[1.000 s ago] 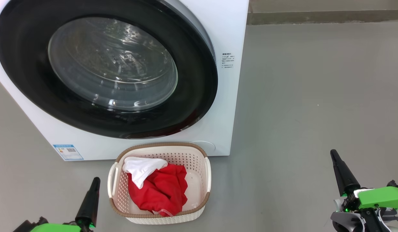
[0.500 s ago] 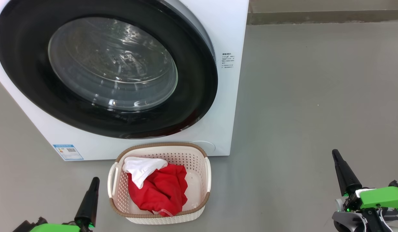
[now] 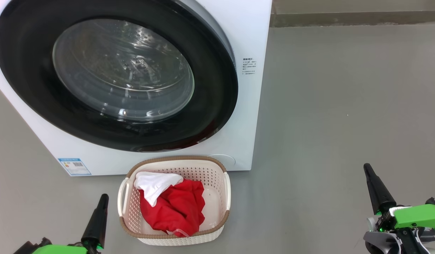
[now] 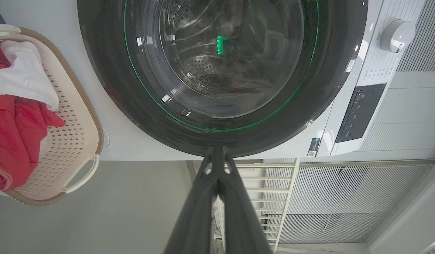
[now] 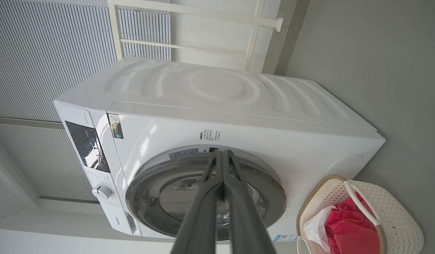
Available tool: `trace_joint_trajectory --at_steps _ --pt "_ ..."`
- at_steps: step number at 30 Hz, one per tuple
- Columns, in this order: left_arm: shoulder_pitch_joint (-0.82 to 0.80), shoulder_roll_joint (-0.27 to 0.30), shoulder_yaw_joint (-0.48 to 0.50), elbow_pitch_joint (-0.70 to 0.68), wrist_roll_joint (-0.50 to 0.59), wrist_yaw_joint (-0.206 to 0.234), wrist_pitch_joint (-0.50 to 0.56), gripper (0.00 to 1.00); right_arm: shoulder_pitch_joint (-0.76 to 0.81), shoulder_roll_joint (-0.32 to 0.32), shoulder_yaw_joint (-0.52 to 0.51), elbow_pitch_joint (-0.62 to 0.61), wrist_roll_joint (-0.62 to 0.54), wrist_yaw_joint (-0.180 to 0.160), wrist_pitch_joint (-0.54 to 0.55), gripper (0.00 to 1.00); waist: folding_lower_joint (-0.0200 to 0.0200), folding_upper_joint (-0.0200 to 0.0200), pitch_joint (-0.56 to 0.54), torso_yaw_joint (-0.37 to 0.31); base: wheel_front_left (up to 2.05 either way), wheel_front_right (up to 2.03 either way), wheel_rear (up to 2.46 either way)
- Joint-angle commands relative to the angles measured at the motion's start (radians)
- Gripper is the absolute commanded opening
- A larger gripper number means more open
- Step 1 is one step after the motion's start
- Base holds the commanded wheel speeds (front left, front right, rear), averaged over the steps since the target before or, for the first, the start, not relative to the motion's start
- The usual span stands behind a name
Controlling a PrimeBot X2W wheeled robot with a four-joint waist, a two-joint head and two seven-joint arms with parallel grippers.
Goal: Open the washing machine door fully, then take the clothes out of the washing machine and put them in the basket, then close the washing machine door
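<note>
The white washing machine (image 3: 245,116) (image 5: 238,116) fills the upper left of the head view. Its round black-rimmed door (image 3: 217,88) (image 4: 115,91) (image 5: 274,197) lies flat against the machine's front, and the steel drum shows through the glass. On the floor before it stands the cream basket (image 3: 222,224) (image 4: 94,116) (image 5: 397,225) holding the red and white clothes (image 3: 175,208) (image 4: 16,130) (image 5: 348,229). My left gripper (image 3: 104,197) (image 4: 217,150) is shut and empty, left of the basket. Far right of the basket, my right gripper (image 3: 366,166) (image 5: 221,152) is shut and empty.
Grey floor (image 3: 344,106) spreads wide to the right of the machine. A low wall base (image 3: 355,17) runs along the back. White railings and ribbed wall panels (image 4: 344,197) stand behind the machine.
Both grippers have stayed still in the head view. Door, basket and clothes have not moved.
</note>
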Motion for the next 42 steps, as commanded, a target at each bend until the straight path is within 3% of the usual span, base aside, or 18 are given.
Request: trace_joint_trajectory --at_steps 1,42 --pt "-0.039 0.012 0.035 -0.021 0.005 -0.007 0.006 0.0 -0.041 -0.009 0.02 -0.025 -0.001 -0.001 0.006 0.0 0.0 0.0 0.0 0.0 0.0 0.0 0.0" --pt "-0.039 0.006 0.043 -0.02 0.012 -0.007 0.013 0.0 -0.042 -0.002 0.01 -0.024 -0.009 -0.001 0.013 0.0 0.0 0.0 0.0 0.0 0.0 0.0 0.0"
